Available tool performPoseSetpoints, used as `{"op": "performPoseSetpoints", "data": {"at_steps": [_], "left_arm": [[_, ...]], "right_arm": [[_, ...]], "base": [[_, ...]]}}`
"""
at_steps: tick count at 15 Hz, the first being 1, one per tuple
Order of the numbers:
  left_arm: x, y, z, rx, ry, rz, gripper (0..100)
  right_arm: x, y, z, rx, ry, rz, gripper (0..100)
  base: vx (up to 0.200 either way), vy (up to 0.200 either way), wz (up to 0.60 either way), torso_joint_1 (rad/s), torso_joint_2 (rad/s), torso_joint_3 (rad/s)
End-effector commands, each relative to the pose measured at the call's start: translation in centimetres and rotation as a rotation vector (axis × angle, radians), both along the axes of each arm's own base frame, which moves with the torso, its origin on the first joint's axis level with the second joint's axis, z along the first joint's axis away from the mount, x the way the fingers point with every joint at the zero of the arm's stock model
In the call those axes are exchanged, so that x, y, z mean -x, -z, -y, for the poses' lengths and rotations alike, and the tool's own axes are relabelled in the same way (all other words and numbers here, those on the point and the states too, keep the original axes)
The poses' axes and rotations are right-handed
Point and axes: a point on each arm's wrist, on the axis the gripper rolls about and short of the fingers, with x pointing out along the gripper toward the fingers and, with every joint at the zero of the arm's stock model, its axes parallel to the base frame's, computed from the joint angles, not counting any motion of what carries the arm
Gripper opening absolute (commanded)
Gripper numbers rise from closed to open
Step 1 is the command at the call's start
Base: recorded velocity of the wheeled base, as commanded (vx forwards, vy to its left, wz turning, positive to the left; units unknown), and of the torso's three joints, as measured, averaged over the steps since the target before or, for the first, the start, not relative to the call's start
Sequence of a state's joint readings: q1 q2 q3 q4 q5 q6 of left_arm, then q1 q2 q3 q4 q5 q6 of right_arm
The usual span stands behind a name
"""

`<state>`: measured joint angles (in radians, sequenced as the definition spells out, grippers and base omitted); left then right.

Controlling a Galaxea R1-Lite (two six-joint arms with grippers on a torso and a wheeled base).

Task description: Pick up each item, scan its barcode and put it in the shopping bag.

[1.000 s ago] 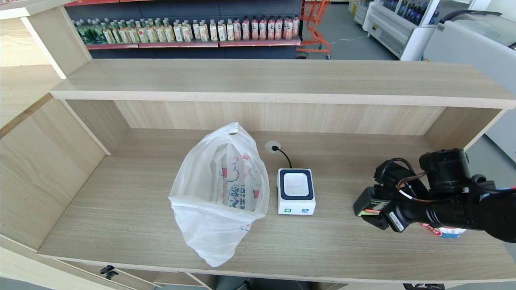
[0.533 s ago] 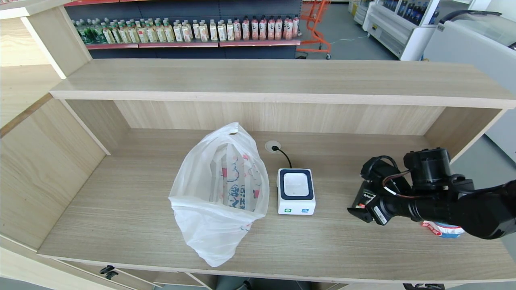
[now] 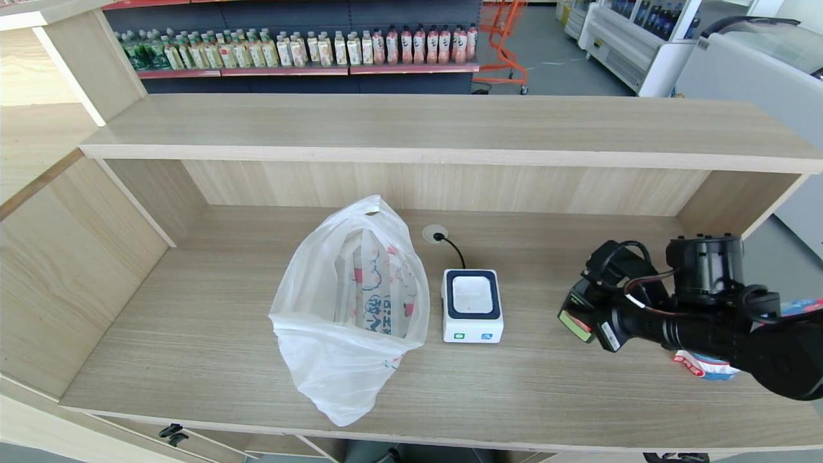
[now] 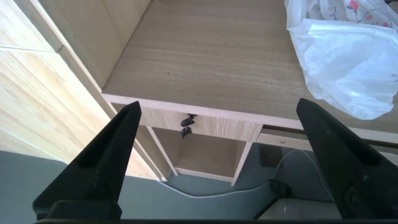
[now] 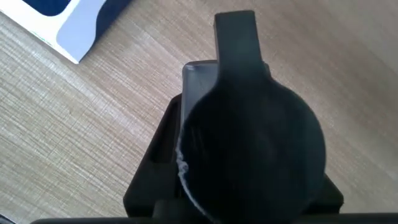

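At front, left gripper hung over front edge of counter, fingers spread wide, nothing between. White shopping bag lay on counter nearby, mouth open, nothing inside. To right of scanner, right gripper hovered above counter, closed on small dark item with green-and-red face. Under right arm lay red-white packet. Behind scanner, cable ran back to hole in counter. Far shelf held bottles.

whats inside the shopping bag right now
Nothing is inside the shopping bag; the pink and blue cloud shapes seen through its open mouth are the bag's own print. The bag's bottom is covered by white plastic folds.
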<state>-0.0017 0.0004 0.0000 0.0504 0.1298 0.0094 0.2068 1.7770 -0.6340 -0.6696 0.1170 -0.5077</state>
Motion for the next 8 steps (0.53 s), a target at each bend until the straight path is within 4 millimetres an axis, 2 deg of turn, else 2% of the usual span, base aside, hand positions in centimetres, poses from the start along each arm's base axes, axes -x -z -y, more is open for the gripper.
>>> {"op": "performPoseSetpoints", "data": {"at_steps": [1,2,4,5,6,7,8], "left_arm": [[0.0,0.0,0.0,0.000,-0.001,0.000,100],[0.0,0.0,0.0,0.000,-0.001,0.000,100],[0.0,0.0,0.0,0.000,-0.001,0.000,100],[0.0,0.0,0.0,0.000,-0.001,-0.001,100],[0.0,0.0,0.0,0.000,-0.001,0.000,100],[0.0,0.0,0.0,0.000,-0.001,0.000,100],[0.0,0.0,0.0,0.000,-0.001,0.000,100]], "right_arm": [[2.9,-2.1,0.9,-0.027,0.008,0.127,0],[4.0,-3.1,1.4,-0.038,0.017,0.183,0],[7.4,-5.1,2.1,-0.033,0.010,0.287,0],[8.1,-5.8,2.3,0.025,-0.007,0.341,0],[8.9,-7.3,3.2,0.216,-0.030,0.492,0],[9.3,-7.9,3.4,0.324,-0.116,0.590,0],[9.5,-8.2,3.2,0.367,-0.305,0.670,0]], "base": [[0.000,0.000,0.00,0.000,0.00,0.000],[0.000,0.000,0.00,0.000,0.00,0.000],[0.000,0.000,0.00,0.000,0.00,0.000],[0.000,0.000,0.00,0.000,0.00,0.000],[0.000,0.000,0.00,0.000,0.00,0.000],[0.000,0.000,0.00,0.000,0.00,0.000],[0.000,0.000,0.00,0.000,0.00,0.000]]}}
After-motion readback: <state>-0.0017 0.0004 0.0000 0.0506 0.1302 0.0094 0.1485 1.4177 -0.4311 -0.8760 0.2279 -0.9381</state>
